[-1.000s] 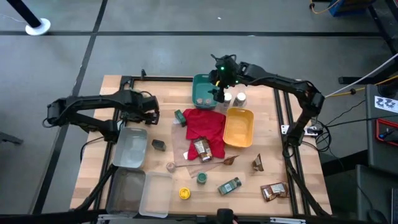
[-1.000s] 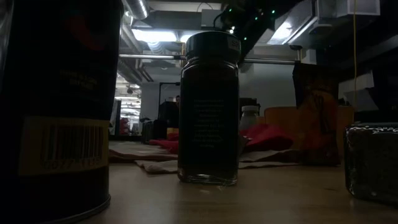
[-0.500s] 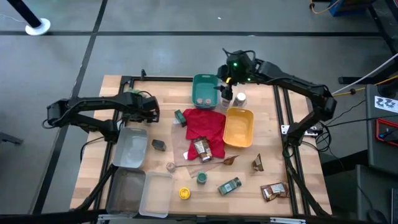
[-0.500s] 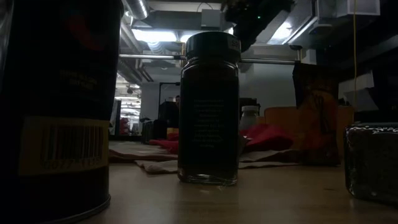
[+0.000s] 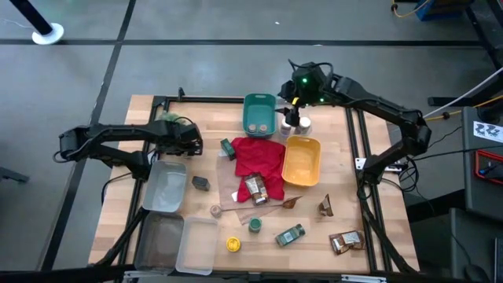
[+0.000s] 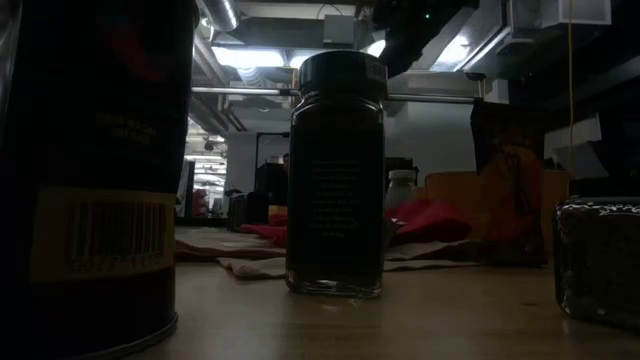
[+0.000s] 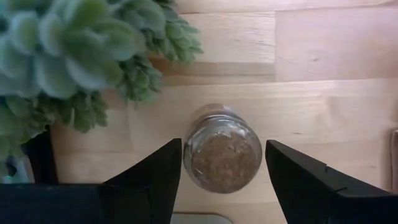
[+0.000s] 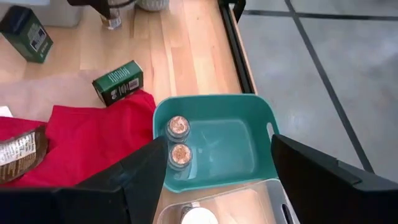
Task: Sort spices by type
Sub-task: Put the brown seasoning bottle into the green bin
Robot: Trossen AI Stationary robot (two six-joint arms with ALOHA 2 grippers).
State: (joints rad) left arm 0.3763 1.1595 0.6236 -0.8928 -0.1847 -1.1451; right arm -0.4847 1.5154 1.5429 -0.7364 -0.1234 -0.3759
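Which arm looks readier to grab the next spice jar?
Probably the left: its open gripper already straddles a tan-lidded jar beside the plant. The right gripper hangs empty above the white-lidded jars.

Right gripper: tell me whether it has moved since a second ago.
Yes. In the high view the right gripper has shifted from over the teal bin to its right, above the white-lidded jars.

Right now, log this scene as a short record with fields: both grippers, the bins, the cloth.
left gripper: open, jaws either side of a tan-lidded jar beside the green plant
right gripper: open, empty, above the table's far edge
teal bin: holds two tan-lidded jars
yellow bin: nothing visible inside
red cloth: lies between the teal bin and a brown packet
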